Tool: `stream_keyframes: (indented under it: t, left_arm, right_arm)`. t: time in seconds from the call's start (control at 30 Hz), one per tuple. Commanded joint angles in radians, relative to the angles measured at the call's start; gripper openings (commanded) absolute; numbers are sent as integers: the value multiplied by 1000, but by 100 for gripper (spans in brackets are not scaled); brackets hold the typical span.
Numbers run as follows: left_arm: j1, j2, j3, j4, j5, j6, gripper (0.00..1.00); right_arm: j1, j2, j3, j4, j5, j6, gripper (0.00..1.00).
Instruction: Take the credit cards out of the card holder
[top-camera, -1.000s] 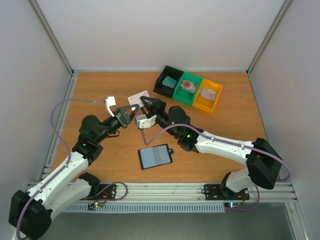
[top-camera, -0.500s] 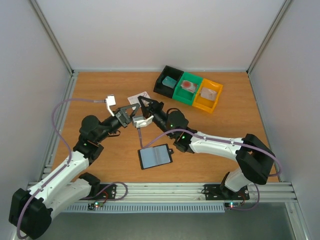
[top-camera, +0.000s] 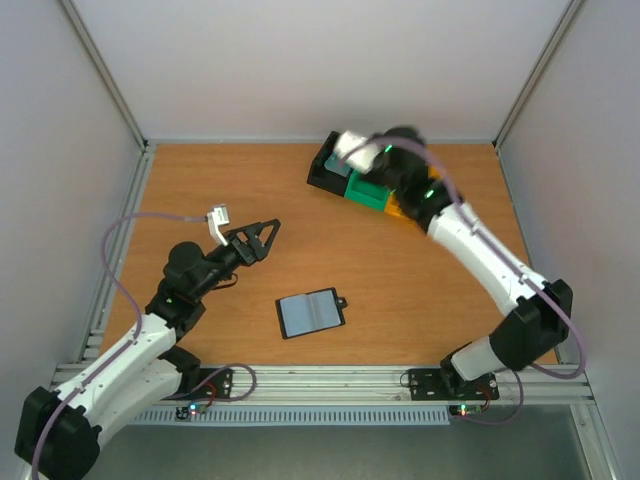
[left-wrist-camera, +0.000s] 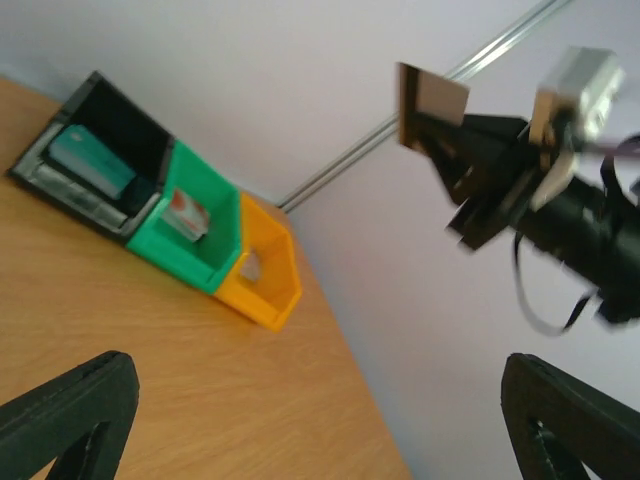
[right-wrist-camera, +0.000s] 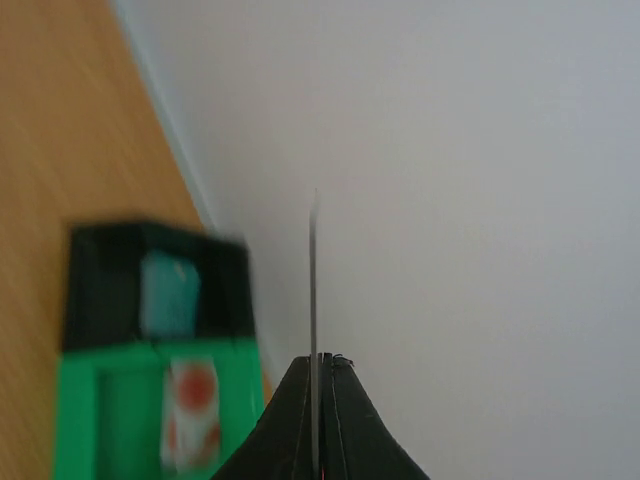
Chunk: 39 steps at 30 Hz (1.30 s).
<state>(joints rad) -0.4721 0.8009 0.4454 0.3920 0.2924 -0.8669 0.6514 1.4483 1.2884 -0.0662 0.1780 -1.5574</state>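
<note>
Three trays: black tray (left-wrist-camera: 120, 125), green tray (left-wrist-camera: 215, 252), orange tray (left-wrist-camera: 272, 296). Four cards: teal card (left-wrist-camera: 92, 160), red card (left-wrist-camera: 187, 215), pale card (left-wrist-camera: 248, 265), held card (left-wrist-camera: 432, 100). One wallet (top-camera: 311, 312).

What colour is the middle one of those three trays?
The middle tray is green, clearest in the left wrist view.

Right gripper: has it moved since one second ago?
Yes. In the top view the right gripper went from near the card holder to the far side, over the black tray, holding a card.

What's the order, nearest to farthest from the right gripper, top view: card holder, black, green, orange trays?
From the right gripper, shut on a card:
1. Black tray, beneath it, row's left end.
2. Green tray, middle.
3. Orange tray, right end.
4. Card holder, open, near front.
</note>
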Motion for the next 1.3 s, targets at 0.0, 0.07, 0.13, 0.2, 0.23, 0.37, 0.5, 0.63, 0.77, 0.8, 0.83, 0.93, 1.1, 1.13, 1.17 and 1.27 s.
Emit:
stream_keyframes:
  t: [0.0,0.07,0.13,0.2,0.23,0.37,0.5,0.63,0.77,0.8,0.83,0.93,1.1,1.13,1.17,1.27]
  left_arm:
    - [2,-24,-57,-36,-84,59,99]
    - [6,-19,-77,-35,-105,88,100]
    - [8,-15,-93,-36,-121,113,99]
    - [13,-10,-110,-36,-137,131,99]
    - [16,-7,-118,-36,-143,136,99]
    - [32,30,-130,-30,-153,150,99]
    - [42,75,-137,-5,-159,134,99]
    - [49,111,-136,1,-171,121,99]
    - [61,137,-134,1,-178,116,99]
    - [63,142,-133,0,-180,113,99]
    - [65,148,-132,-2,-181,110,99]
    - [70,161,-130,-1,-181,98,99]
    - [74,190,-129,4,-181,83,99]
    - [76,192,-128,2,-178,83,99]
    - [76,194,-128,-2,-176,82,99]
    - [79,192,-126,-10,-176,83,99]
  right_arm:
    - [-282,130,240,-676,-90,371,1]
    - [-356,244,337,-782,-70,395,1]
    - [-419,338,422,-845,-62,414,1]
    - [-478,408,482,-860,-66,417,1]
    - [-505,439,508,-860,-74,418,1]
    - [-576,556,610,-863,-104,409,1]
    - [-593,669,695,-874,-106,371,1]
    - [-593,786,833,-943,-113,371,1]
    - [-588,847,868,-926,-47,317,1]
    - [-585,852,867,-919,-30,302,1]
    - [-581,855,868,-916,-18,287,1]
    - [-579,854,867,-930,-26,258,1]
    - [-579,855,822,-856,-57,204,1]
    - [-579,859,808,-816,-36,183,1]
    - [-579,863,790,-775,-21,159,1]
    - [-576,864,729,-672,13,84,1]
